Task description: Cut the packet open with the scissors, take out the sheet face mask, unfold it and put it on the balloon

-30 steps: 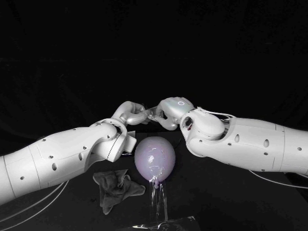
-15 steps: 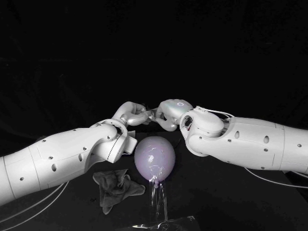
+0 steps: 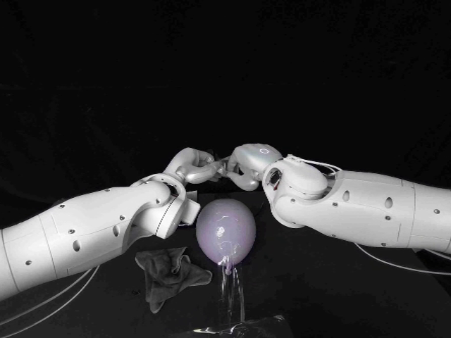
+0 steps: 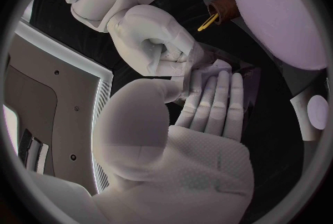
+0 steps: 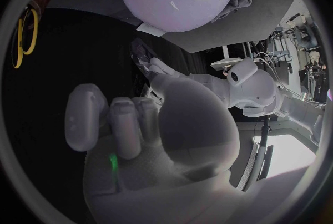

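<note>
Both hands: the left hand [image 3: 192,167] and the right hand [image 3: 251,163] meet above the table [image 3: 317,296], just beyond the top of the balloon [image 3: 227,231] in the head view.
Packet position: the packet [image 4: 210,70] sits between the two hands, raised off the table and near the balloon.
Right hand: its fingers [image 4: 182,56] are curled tight, grasping one edge of the packet.
Left hand: its fingers [image 4: 216,103] lie straight and side by side, with the tips against the packet. I cannot tell whether they pinch it.
Packet look: small, flat and pale, with a glossy face. Most of it is hidden by the fingers.
Balloon: pale lilac and egg-shaped, upright on a clear stand [image 3: 232,299].
Scissors: the scissors [image 4: 208,21] have yellow handles and lie on the table, apart from both hands.
Cloth: a crumpled grey cloth [image 3: 170,273] lies on the table beside the stand, under the left arm.
</note>
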`<control>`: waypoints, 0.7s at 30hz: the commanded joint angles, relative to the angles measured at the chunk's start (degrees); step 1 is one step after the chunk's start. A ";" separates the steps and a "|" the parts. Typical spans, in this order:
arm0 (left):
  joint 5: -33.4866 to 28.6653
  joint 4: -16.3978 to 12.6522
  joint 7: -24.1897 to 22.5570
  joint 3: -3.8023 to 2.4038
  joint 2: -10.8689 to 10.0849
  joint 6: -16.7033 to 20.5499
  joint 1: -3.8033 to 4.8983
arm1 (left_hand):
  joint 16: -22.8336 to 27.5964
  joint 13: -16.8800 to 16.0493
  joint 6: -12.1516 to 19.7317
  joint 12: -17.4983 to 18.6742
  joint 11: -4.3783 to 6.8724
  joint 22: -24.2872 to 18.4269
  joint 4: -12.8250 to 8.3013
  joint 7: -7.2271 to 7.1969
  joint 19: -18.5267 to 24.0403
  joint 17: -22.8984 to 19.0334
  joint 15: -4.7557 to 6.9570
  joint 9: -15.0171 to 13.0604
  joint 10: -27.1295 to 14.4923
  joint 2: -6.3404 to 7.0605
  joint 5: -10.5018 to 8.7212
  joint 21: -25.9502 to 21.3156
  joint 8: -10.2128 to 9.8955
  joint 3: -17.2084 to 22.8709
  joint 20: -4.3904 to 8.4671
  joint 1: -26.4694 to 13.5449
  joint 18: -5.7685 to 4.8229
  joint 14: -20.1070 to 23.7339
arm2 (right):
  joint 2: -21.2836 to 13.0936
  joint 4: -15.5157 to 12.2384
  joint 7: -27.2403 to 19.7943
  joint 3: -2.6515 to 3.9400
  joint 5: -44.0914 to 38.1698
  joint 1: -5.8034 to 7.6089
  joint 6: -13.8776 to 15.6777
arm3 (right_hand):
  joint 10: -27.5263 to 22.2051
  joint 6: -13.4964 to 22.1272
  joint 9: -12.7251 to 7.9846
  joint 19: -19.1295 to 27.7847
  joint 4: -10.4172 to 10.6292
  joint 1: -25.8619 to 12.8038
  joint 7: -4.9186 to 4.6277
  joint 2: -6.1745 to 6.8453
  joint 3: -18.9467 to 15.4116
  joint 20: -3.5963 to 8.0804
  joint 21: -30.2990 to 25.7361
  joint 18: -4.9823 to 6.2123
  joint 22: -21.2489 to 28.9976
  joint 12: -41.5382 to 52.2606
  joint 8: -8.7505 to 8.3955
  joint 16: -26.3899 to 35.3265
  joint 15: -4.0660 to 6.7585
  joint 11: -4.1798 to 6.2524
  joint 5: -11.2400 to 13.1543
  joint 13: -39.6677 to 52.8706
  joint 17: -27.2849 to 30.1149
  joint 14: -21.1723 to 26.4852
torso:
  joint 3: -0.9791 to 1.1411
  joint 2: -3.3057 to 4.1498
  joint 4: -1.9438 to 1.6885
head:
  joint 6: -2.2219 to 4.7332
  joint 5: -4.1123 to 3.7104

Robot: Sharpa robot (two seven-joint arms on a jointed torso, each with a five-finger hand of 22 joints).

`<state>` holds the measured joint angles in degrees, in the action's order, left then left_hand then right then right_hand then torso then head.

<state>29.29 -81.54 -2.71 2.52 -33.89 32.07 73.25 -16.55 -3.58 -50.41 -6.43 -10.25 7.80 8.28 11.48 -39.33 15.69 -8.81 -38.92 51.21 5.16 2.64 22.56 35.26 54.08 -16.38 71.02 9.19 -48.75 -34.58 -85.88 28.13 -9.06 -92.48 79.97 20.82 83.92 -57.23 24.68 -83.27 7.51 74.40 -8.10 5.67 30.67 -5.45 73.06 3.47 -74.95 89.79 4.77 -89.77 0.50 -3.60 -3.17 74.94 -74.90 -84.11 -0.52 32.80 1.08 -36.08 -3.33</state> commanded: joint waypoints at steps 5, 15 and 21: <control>0.48 -1.30 -3.96 -0.35 0.18 -1.98 0.38 | 0.33 -0.05 0.15 0.38 0.00 -0.10 -0.63 -0.16 -0.09 -0.11 0.01 -0.66 0.36 -0.13 0.26 -0.27 0.78 0.77 -0.17 0.49 0.18 -0.43 | -0.04 0.72 -0.89 -0.22 0.46 -0.27 2.39 | 6.08 -2.34 0.37 -0.45 -0.53 1.08 0.44 0.07 -0.27 0.38 0.60 -0.33 -10.89 0.21 1.35 -0.23 0.50 0.47 0.40 15.06 -15.10 -5.89 | -0.01 0.01 0.01 | -0.18 -0.13; 0.48 -1.19 -4.03 -0.35 -0.01 -2.21 0.37 | 0.48 -0.05 0.17 0.48 0.01 -0.16 -0.72 -0.16 -0.07 -0.24 0.02 -0.71 0.46 -0.14 0.26 -0.34 0.89 0.85 -0.17 0.55 0.16 -0.58 | -0.87 0.39 -3.47 -0.22 1.73 -0.27 6.35 | 6.08 -7.91 3.16 -0.54 -3.37 3.68 3.68 -0.68 -0.47 1.90 0.67 -0.30 -10.90 0.21 6.61 -0.23 2.47 3.30 0.39 15.06 -15.10 -5.89 | -0.01 -0.02 -0.04 | -0.20 -0.18; 0.51 -0.67 -3.82 -0.35 -0.05 -2.29 0.37 | 0.55 -0.05 0.18 0.53 0.01 -0.18 -0.76 -0.16 -0.07 -0.29 0.02 -0.73 0.50 -0.14 0.26 -0.37 0.93 0.88 -0.17 0.57 0.15 -0.63 | -1.91 -0.55 -4.61 -0.22 2.61 -0.27 9.46 | 6.08 -8.09 3.96 -0.53 -3.56 3.48 4.05 -0.58 -0.46 2.30 0.60 -0.30 -10.89 0.21 7.80 -0.23 2.83 3.67 0.39 15.06 -15.10 -5.89 | 0.01 -0.02 0.01 | -0.13 -0.24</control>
<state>29.39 -82.04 -4.15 2.35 -34.08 31.37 73.41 -16.34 -3.62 -50.22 -6.17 -10.26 7.69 8.28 11.49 -39.32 15.49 -8.62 -39.42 51.21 5.17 2.51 22.56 35.73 54.08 -16.38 71.00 9.19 -48.95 -36.22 -86.42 24.74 -9.23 -90.88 79.79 27.31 83.93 -64.66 25.82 -83.79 4.24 77.46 -4.55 5.19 30.11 -3.47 73.77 3.47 -74.90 89.81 9.49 -89.80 2.89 -0.30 -2.40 74.94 -74.95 -83.85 -0.52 32.78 1.06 -36.24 -3.56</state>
